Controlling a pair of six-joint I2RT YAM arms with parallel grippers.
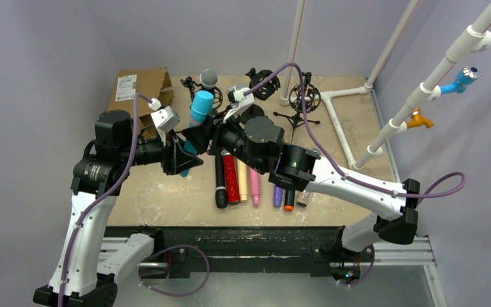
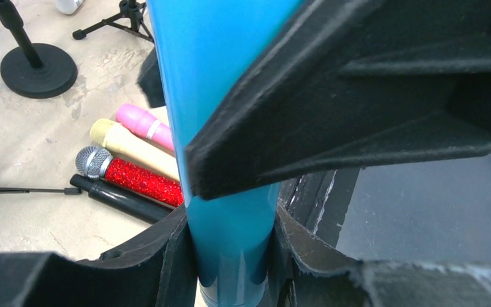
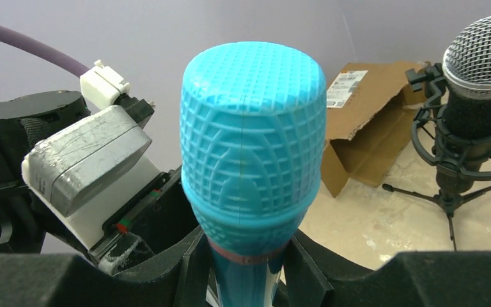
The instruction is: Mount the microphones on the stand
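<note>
A blue microphone (image 1: 199, 110) stands nearly upright above the table, between my two grippers. My left gripper (image 1: 184, 157) is shut on its lower body (image 2: 227, 160), with the jaws tight against both sides (image 2: 233, 256). My right gripper (image 1: 204, 134) sits round the neck just under the blue mesh head (image 3: 254, 128); its jaws (image 3: 249, 268) stand slightly apart from the neck, with a sliver of table showing on one side. A stand (image 1: 208, 96) behind holds a silver-headed microphone (image 3: 479, 57). Empty stands (image 1: 265, 84) (image 1: 305, 99) wait further right.
Several microphones lie in a row on the table: black (image 1: 220, 182), glittery red (image 1: 231, 179), cream (image 1: 243, 182), pink (image 1: 254, 185), purple (image 1: 277, 195). A brown cardboard box (image 1: 142, 86) sits at the back left. A white pipe frame (image 1: 339, 121) stands on the right.
</note>
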